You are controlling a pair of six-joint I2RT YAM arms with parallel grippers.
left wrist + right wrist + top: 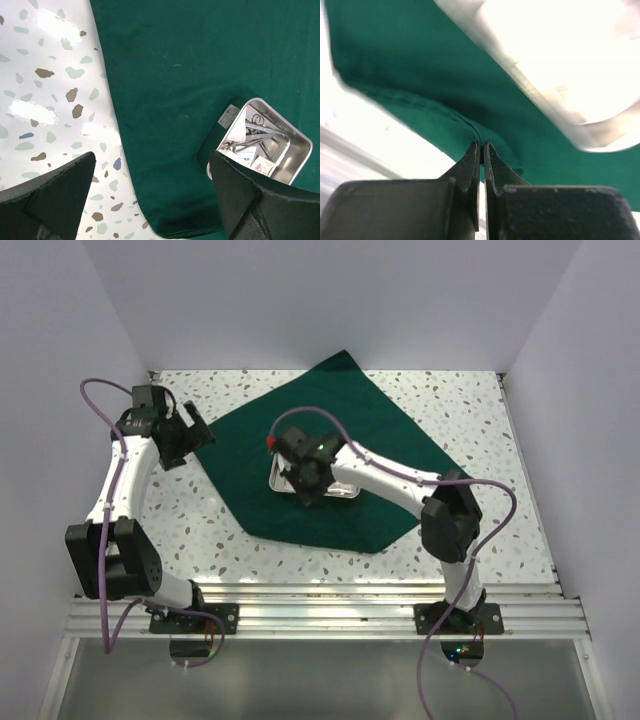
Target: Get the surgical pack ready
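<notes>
Right gripper (481, 146) is pinched shut on a fold of the green cloth (420, 65) just beside the tray (560, 60), probably to wrap it over. Left gripper (150, 162) hangs wide open and holds nothing above the cloth's left edge. The tray, with scissors (260, 129) and gauze (249, 157), sits mid-cloth, so it could snag the fold.

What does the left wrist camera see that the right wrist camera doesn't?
Only the left wrist view shows the speckles on the table, and the scissors and white packets inside the steel tray. Only the right wrist view shows the right hand pinching the edge of the green cloth, close up. Both show the green cloth and the steel tray, though the tray is a bright blur in the right one.
</notes>
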